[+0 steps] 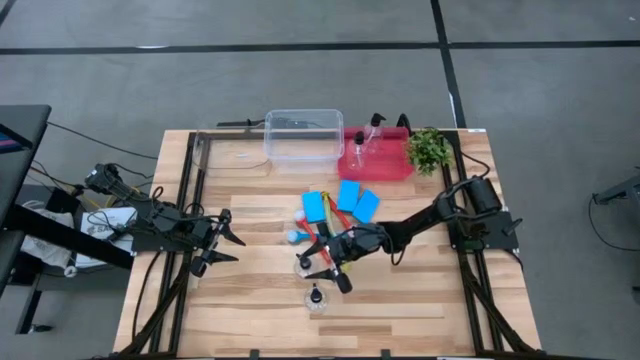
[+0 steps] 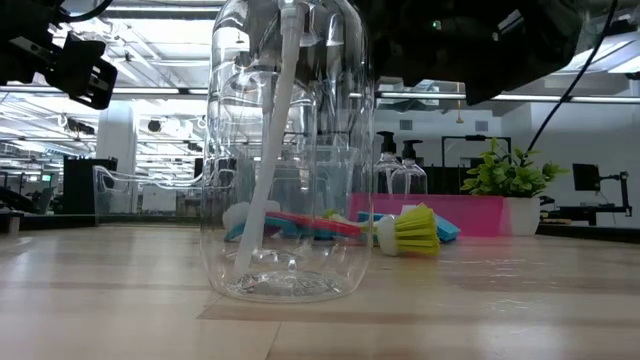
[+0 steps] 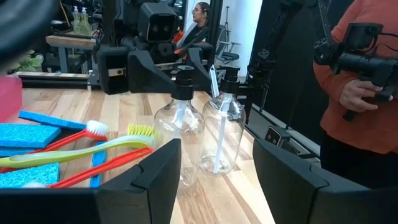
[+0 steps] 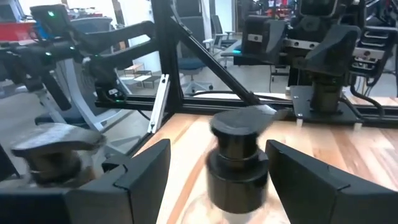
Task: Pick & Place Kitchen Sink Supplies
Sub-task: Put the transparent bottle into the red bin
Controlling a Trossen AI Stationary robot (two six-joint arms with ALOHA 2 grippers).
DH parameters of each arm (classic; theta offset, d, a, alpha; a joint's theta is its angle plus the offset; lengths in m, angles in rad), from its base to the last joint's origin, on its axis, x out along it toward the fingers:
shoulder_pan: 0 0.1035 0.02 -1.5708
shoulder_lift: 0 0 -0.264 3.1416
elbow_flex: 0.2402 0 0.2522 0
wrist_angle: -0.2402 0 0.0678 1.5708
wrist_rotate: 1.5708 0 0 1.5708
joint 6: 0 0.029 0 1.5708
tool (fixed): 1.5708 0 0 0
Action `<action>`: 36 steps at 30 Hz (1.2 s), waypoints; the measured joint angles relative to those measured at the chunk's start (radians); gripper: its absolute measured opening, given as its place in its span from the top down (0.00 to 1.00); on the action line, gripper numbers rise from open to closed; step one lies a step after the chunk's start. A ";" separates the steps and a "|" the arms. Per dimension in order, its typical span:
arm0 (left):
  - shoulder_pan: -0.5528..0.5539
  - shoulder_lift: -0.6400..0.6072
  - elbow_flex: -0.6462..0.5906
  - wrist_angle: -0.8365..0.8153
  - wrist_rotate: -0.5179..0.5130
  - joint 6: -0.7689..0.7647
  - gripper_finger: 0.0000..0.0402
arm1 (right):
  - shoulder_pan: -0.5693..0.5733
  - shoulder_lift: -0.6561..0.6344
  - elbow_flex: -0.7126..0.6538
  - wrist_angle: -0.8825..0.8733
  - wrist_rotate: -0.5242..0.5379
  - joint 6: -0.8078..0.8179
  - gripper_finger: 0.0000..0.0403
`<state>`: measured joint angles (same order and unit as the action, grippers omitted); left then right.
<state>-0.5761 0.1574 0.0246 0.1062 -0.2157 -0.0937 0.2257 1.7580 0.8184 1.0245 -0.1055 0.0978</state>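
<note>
Two clear pump bottles stand on the wood near the table's middle: one (image 1: 317,298) toward the near edge, huge in the low view (image 2: 285,150), and one (image 3: 178,124) under my right gripper (image 1: 322,268). That gripper is open, a finger on each side of the bottle's black pump top (image 4: 239,155), with gaps showing. Two more bottles (image 1: 362,148) stand in the red tray. Three blue sponges (image 1: 345,200) and the red, blue and yellow-green brushes (image 1: 315,235) lie just beyond the gripper. My left gripper (image 1: 228,245) waits open at the table's left.
A clear plastic tub (image 1: 303,135) and a red tray (image 1: 385,165) sit at the far edge, with a small green plant (image 1: 430,150) to the tray's right. A person in an orange top (image 3: 367,81) stands off the table's near side. Bare wood lies along the near edge.
</note>
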 joint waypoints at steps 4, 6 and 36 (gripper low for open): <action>0.000 0.000 0.000 0.001 0.000 0.000 0.50 | -0.007 0.000 0.013 -0.025 -0.001 0.005 0.37; 0.000 0.000 0.000 0.005 0.000 0.000 0.50 | -0.006 0.000 0.019 -0.027 -0.002 0.005 0.37; 0.000 0.000 0.000 0.008 0.000 0.000 0.50 | 0.011 0.043 0.055 0.006 -0.003 0.054 0.37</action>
<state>-0.5758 0.1574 0.0246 0.1139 -0.2161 -0.0937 0.2363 1.8011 0.8734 1.0306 -0.1081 0.1516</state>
